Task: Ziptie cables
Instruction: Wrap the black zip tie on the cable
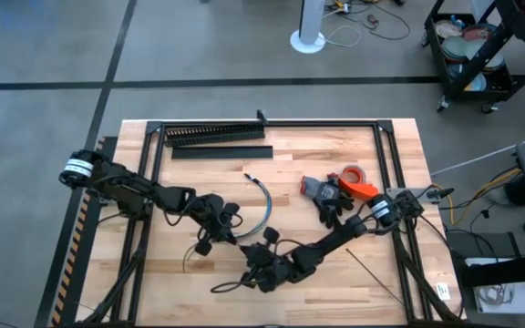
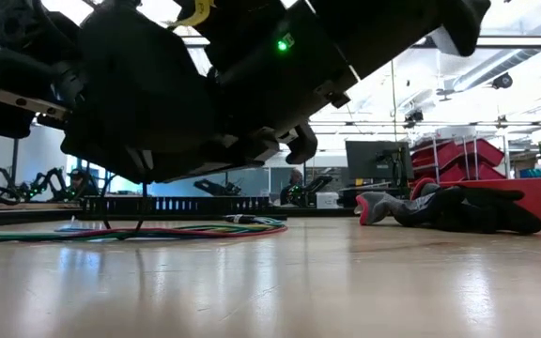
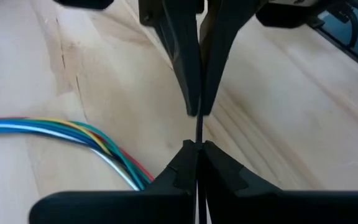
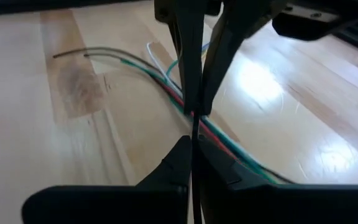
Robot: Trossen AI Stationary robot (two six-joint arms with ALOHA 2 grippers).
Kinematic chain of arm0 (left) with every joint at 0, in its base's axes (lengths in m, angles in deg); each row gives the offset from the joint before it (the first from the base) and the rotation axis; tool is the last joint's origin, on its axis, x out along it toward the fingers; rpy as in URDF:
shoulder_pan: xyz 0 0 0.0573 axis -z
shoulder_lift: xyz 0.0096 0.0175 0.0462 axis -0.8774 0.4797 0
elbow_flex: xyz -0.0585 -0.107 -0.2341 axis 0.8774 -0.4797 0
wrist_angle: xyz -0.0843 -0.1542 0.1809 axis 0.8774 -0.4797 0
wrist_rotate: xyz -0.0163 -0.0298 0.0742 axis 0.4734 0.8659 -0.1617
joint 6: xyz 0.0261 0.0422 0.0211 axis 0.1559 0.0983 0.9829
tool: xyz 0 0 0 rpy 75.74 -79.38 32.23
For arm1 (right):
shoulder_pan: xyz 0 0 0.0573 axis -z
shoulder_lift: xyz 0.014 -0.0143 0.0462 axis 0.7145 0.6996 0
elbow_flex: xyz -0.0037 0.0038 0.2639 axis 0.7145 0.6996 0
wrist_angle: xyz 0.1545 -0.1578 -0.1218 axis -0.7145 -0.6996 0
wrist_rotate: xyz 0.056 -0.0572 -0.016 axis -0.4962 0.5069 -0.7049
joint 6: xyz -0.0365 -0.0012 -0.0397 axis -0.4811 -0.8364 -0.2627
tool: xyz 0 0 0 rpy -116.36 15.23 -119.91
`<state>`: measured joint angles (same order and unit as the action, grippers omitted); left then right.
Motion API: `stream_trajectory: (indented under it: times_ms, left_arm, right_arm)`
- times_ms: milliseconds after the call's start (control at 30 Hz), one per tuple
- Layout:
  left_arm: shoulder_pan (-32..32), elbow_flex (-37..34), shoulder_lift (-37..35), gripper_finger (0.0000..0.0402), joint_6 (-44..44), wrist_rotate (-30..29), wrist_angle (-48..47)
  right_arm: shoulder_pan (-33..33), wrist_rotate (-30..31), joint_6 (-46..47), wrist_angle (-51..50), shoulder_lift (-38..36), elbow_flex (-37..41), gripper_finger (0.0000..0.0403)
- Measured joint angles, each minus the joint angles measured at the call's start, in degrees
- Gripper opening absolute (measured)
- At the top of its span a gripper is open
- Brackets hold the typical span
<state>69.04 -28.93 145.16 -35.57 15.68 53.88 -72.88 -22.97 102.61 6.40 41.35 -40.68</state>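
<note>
My left gripper (image 3: 197,144) and my right gripper (image 4: 191,140) meet tip to tip near the table's front middle, each shut on one thin dark ziptie (image 3: 199,129). In the high view the left gripper (image 1: 226,235) stands just left of the right gripper (image 1: 255,255). The cables (image 1: 264,205), a thin curved bundle of coloured wires, lie flat on the wood just beyond the grippers. They also show in the left wrist view, cables (image 3: 73,132), and behind the fingers in the right wrist view, cables (image 4: 160,81). No gripper touches them. My left gripper pinches the ziptie between its two fingertips (image 3: 182,163); a short stretch of strip (image 3: 199,132) runs straight on to the other gripper's tips. The ziptie is held above the table. My right gripper pinches the same ziptie between its fingertips (image 4: 178,155), facing the left gripper. Only a short bare piece of strip (image 4: 193,126) shows between the two pairs of tips.
A black comb-toothed duct (image 1: 215,135) and a flat black bar (image 1: 221,152) lie at the far side. Dark gloves (image 1: 328,196) and an orange tape roll (image 1: 354,178) sit at the right. A thin dark strip (image 1: 376,276) lies near the front right. Black frame rails (image 1: 386,155) border the table.
</note>
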Motion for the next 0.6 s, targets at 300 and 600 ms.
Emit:
stream_trajectory:
  times_ms: [300,600]
  left_arm:
    - [0.0,-0.4,0.0,0.0000,0.0,-0.3,-0.4]
    - [-0.1,-0.5,0.0,0.0000,-0.1,-0.4,-0.4]
  right_arm:
    - [-1.7,-0.2,2.9,-2.2,-0.4,0.0,0.0000]
    - [-0.6,-0.7,0.9,-1.6,-0.5,0.0,0.0085]
